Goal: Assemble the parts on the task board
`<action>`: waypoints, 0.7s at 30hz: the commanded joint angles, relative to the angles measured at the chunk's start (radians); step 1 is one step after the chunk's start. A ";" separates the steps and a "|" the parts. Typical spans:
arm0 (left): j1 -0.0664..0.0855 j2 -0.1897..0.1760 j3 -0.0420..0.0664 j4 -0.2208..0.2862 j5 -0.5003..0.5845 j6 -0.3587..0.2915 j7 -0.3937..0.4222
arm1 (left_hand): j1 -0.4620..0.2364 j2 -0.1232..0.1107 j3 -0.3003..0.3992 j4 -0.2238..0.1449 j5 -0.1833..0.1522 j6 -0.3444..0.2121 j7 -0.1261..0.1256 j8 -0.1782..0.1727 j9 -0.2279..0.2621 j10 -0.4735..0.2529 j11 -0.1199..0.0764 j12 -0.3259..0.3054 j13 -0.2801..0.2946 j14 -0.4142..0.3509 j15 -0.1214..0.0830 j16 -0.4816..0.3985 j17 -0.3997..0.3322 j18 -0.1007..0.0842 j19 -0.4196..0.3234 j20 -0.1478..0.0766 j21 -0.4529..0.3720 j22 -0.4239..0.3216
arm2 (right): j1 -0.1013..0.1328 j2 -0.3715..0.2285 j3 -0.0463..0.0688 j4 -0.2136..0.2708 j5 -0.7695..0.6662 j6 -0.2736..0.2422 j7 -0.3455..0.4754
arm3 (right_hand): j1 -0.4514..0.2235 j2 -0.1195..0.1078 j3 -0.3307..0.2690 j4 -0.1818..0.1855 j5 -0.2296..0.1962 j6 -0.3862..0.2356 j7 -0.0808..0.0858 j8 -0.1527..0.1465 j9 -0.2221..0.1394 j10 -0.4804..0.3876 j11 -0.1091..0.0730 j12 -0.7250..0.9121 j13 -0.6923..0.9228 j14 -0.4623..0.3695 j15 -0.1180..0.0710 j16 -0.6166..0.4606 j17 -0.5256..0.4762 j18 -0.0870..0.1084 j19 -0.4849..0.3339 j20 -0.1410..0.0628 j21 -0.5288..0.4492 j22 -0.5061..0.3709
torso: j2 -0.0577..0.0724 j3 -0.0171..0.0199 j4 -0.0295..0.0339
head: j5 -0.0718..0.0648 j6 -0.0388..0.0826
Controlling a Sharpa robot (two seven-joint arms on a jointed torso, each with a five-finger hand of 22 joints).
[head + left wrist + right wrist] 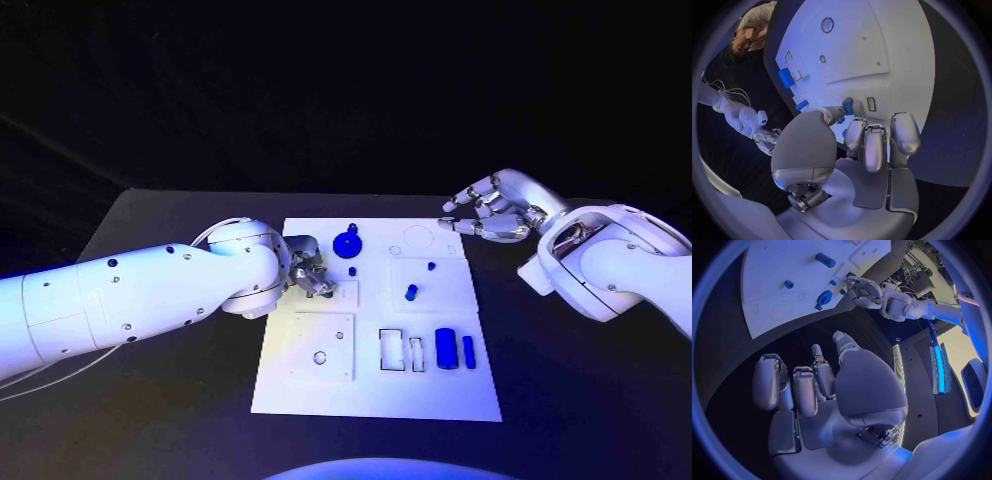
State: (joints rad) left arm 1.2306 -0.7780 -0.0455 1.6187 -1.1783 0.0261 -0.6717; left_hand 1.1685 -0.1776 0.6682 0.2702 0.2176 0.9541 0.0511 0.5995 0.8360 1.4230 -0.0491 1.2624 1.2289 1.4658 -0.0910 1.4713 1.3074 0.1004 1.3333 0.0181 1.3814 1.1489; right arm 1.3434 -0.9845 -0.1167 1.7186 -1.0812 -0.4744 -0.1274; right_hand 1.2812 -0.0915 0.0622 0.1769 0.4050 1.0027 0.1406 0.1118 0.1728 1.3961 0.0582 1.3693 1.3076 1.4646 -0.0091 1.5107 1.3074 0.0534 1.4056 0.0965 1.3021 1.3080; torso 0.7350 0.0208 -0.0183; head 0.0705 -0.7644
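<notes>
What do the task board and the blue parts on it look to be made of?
The task board looks like matte white plastic or coated sheet: flat, even, no glare, with cut-out slots. The blue cylinder and other blue parts look like moulded or printed plastic, uniformly coloured with a dull sheen. Neither is certain.

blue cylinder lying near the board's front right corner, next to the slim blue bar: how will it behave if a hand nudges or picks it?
The blue cylinder lies on its side on the task board, so a sideways nudge would probably roll it. It looks rigid and small, likely light. Its smooth round surface may slip in a loose pinch.
</notes>
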 commanded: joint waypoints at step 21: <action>-0.006 0.013 -0.006 -0.022 0.032 0.053 -0.048 | -0.060 0.001 -0.041 -0.007 0.001 0.056 -0.051 0.014 -0.001 0.011 -0.014 0.008 0.010 0.070 -0.017 -0.003 0.130 -0.018 0.019 -0.006 0.010 0.020 | -0.001 -0.002 0.000 0.003 -0.003 0.006 0.002 | -0.001 0.011 0.000 0.005 0.004 0.004 -0.001 0.007 0.001 -0.004 -0.001 -0.007 0.062 0.076 -0.005 -0.002 0.142 0.017 -0.005 -0.003 -0.004 0.043 | -0.001 -0.0005 0.0004 | -0.002 0.004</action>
State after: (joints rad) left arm 1.2306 -0.7664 -0.0462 1.5990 -1.1561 0.0400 -0.6775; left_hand 1.1188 -0.1778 0.6315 0.2646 0.2174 1.0027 0.0066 0.6152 0.8371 1.4331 -0.0591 1.2663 1.2381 1.4690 -0.1017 1.4713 1.3081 0.1006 1.3457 0.0089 1.3886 1.1685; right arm 1.3433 -0.9860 -0.1167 1.7201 -1.0807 -0.4745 -0.1274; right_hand 1.2793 -0.0897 0.0622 0.1769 0.4049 1.0027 0.1406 0.1118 0.1727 1.3961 0.0583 1.3653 1.3075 1.4646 -0.0091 1.5107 1.3074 0.0534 1.4056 0.0966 1.3021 1.3077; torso 0.7339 0.0204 -0.0177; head 0.0686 -0.7619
